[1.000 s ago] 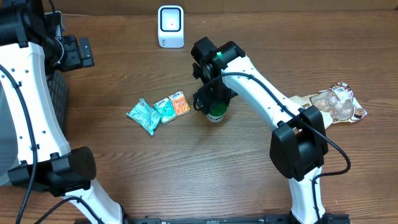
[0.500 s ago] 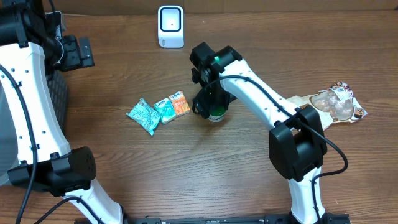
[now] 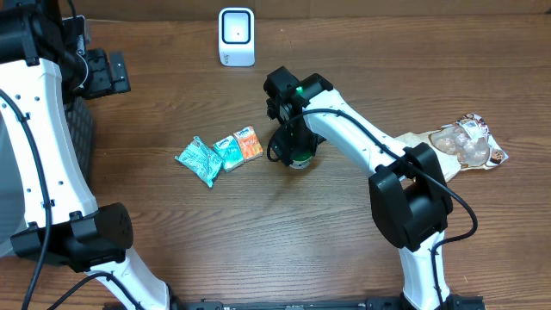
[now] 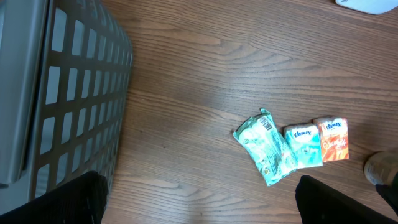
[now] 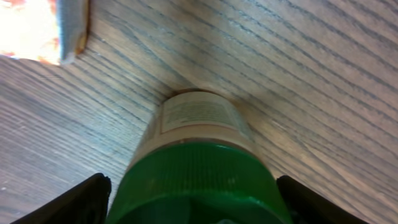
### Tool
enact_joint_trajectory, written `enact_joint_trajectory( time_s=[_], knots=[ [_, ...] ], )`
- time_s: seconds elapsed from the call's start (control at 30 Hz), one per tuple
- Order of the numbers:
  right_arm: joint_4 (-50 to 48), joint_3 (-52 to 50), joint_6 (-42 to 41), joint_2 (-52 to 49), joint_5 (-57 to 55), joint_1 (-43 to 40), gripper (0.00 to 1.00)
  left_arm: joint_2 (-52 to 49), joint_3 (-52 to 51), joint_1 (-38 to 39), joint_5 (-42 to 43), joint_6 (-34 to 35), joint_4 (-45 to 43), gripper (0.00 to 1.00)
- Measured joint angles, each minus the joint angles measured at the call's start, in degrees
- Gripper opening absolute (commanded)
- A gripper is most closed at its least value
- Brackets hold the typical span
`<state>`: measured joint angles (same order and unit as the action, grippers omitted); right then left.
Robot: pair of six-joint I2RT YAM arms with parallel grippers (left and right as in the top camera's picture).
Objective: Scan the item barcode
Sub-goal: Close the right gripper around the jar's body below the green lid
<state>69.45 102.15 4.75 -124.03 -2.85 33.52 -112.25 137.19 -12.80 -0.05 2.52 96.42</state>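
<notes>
The item is a small pale bottle with a green cap [image 3: 299, 158], standing upright mid-table. In the right wrist view its cap [image 5: 199, 180] fills the lower middle, with the label [image 5: 198, 113] above it. My right gripper [image 5: 196, 202] hangs straight over the bottle, a dark finger [image 5: 81, 202] on each side of the cap, jaws open and close to it. Only the rim of the bottle shows under the right gripper [image 3: 295, 145] in the overhead view. The white scanner [image 3: 236, 36] stands at the back. My left gripper [image 4: 199, 208] is open over bare wood at far left.
Three small packets lie left of the bottle: teal [image 3: 199, 161], light blue [image 3: 228, 152] and orange [image 3: 248, 143]. A grey slatted basket [image 4: 68, 93] sits at the left edge. A clear snack bag [image 3: 461, 142] lies at the right.
The right wrist has settled lower over the bottle, its jaws a little narrower. The left arm and the packets have not moved.
</notes>
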Motion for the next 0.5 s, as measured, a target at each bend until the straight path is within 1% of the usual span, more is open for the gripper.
enact_joint_trajectory(
  time_s=[0.17, 0.3, 0.37, 0.5],
  knots=[
    [-0.44, -0.13, 0.00, 0.00, -1.77, 0.00, 0.72, 0.00, 0.00, 0.00, 0.02, 0.00, 0.00, 0.99],
    [-0.46, -0.15, 0.09, 0.00, -2.12, 0.02, 0.61, 0.00, 0.00, 0.00, 0.02, 0.00, 0.00, 0.99],
    [-0.46, -0.15, -0.07, 0.00, -2.23, 0.00, 0.58, 0.00, 0.00, 0.00, 0.02, 0.00, 0.00, 0.99],
    [-0.33, -0.11, -0.07, 0.00, -2.27, 0.00, 0.57, 0.00, 0.00, 0.00, 0.02, 0.00, 0.00, 0.99]
  ],
)
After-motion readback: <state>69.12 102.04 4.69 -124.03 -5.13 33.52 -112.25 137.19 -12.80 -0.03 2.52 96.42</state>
